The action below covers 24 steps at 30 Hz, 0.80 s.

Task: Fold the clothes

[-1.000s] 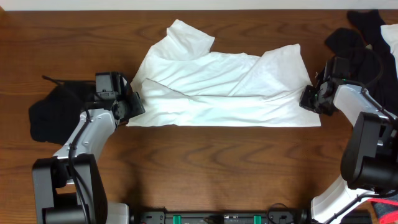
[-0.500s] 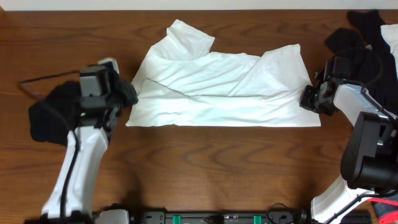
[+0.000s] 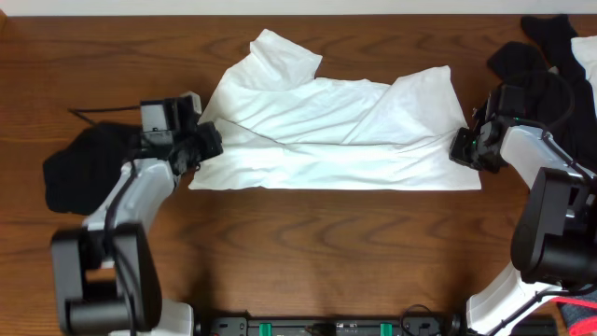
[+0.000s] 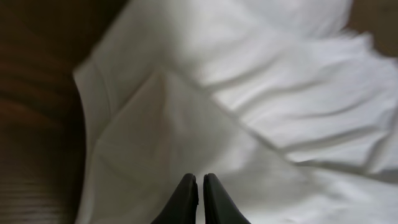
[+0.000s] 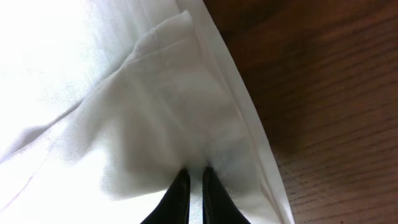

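The clothes I am handling are a white T-shirt point(image 3: 326, 131), lying partly folded across the middle of the table. My left gripper point(image 3: 207, 145) sits at its left edge. In the left wrist view the left gripper point(image 4: 199, 180) is shut, its tips above the white T-shirt point(image 4: 261, 106) with nothing between them. My right gripper point(image 3: 459, 147) is at the shirt's right edge. Seen from the right wrist, the right gripper point(image 5: 192, 172) is shut on a puckered fold of the T-shirt point(image 5: 124, 106) near its hem.
A black garment point(image 3: 79, 173) lies on the wooden table point(image 3: 308, 243) behind my left arm, with a thin cable point(image 3: 89, 117) beside it. More black clothes point(image 3: 541, 61) and a white piece point(image 3: 588, 56) are heaped at the back right corner.
My left gripper has closed and shifted over the shirt's left edge, after swinging out to the left. The right gripper and the shirt have stayed in place.
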Each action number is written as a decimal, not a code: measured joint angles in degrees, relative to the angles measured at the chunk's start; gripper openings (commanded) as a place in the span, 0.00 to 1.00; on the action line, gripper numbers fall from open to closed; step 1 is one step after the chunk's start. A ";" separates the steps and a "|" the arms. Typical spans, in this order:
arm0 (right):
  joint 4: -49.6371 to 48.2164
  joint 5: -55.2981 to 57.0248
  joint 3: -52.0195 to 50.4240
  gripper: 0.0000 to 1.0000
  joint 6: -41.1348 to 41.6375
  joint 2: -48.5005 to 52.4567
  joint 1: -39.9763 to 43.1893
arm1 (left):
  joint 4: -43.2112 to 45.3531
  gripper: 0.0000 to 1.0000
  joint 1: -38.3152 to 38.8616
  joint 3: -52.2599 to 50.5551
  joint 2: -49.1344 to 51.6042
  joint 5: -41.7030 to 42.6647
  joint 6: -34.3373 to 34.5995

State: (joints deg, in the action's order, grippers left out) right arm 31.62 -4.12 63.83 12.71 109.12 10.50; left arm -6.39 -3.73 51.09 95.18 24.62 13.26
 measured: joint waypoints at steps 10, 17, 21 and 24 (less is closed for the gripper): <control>0.20 0.00 0.13 0.08 -0.39 0.11 0.00 | 0.15 0.08 -3.17 0.07 8.76 0.76 0.04; 0.28 0.02 0.17 0.07 -0.39 0.11 0.00 | -2.23 0.09 -4.04 0.50 8.66 1.16 0.04; 1.49 0.11 0.26 0.08 -0.57 0.11 0.00 | -6.32 0.09 -4.15 0.72 7.89 1.16 0.04; 4.28 0.13 0.55 0.08 -0.61 0.11 0.00 | -10.60 0.10 -4.46 1.16 7.39 1.16 0.02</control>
State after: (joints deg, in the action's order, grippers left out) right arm 35.90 -3.99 64.38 12.10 109.23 10.50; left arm -16.99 -8.19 52.25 102.56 25.78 13.28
